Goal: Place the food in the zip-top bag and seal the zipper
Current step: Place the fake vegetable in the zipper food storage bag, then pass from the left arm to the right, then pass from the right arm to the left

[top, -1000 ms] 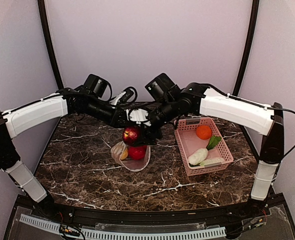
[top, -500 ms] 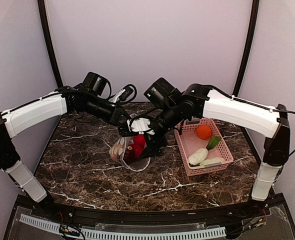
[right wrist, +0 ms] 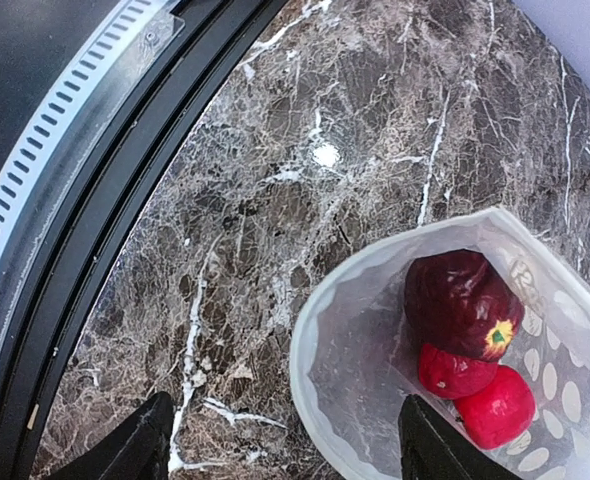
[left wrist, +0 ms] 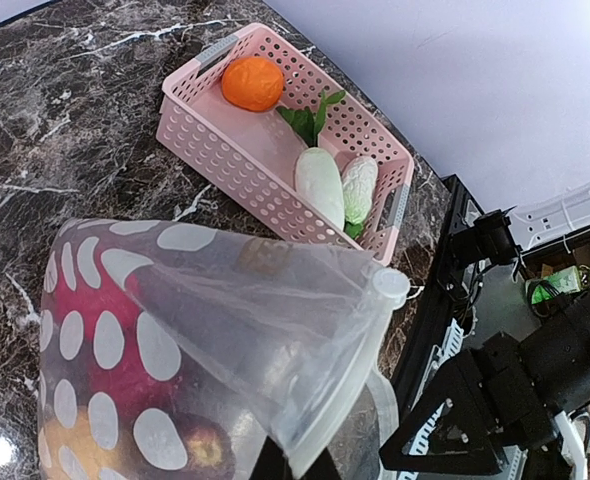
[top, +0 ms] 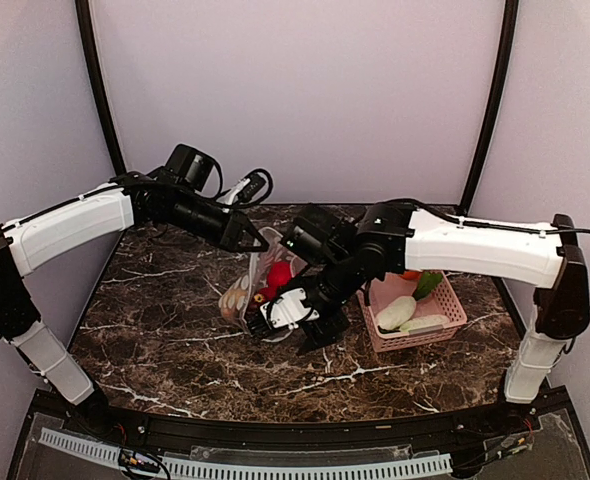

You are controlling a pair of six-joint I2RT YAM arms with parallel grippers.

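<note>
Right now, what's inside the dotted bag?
The zip-top bag holds a dark maroon fruit, a red piece and a second red piece; whatever lies deeper is covered by the dotted plastic.

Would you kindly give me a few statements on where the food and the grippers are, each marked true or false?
1. The orange lies in the pink basket. True.
2. The dark maroon fruit lies in the basket. False: it is inside the zip-top bag.
3. The left gripper is shut on the bag's edge. True.
4. The right gripper holds the orange. False: its jaws are open and empty, by the bag's mouth.
5. The radish and cabbage lie side by side in the basket. True.
</note>
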